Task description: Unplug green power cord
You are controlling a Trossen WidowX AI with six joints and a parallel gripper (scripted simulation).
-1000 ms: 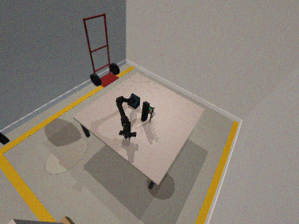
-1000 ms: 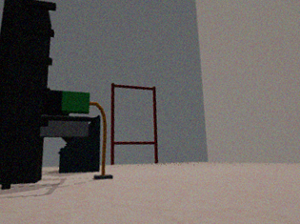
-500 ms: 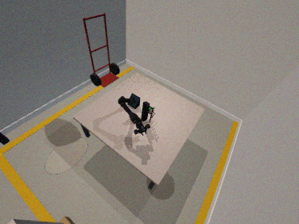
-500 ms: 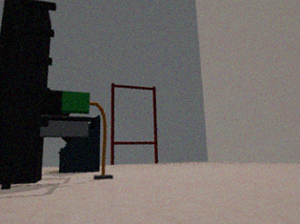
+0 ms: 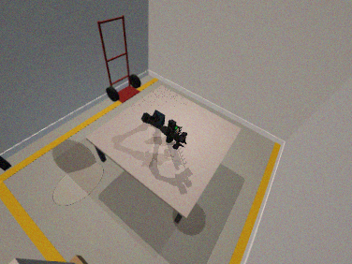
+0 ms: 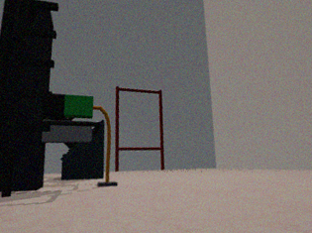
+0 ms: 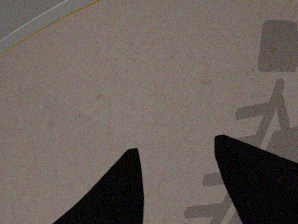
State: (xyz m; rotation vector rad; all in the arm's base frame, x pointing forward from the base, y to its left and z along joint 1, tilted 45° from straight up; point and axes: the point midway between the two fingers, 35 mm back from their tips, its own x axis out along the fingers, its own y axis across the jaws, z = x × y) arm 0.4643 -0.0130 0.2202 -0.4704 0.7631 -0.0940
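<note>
The black power strip (image 6: 15, 96) (image 5: 172, 132) stands upright on the table. The green plug (image 6: 78, 106) (image 5: 174, 125) sticks out of the strip's side. Its thin orange cord (image 6: 107, 143) curves down from the plug to the table top. My arm reaches from its base (image 5: 153, 117) over to the strip. My gripper (image 7: 177, 151) (image 5: 181, 142) hangs just beyond the strip. In the wrist view its two dark fingers stand apart with only bare table and shadows between them. The plug does not show in the wrist view.
The pale table top (image 5: 211, 136) (image 6: 206, 203) stands on a floor marked with yellow lines (image 5: 257, 197). A grey block (image 6: 68, 134) juts out under the plug. A red hand truck (image 5: 117, 61) (image 6: 140, 128) stands by the back wall.
</note>
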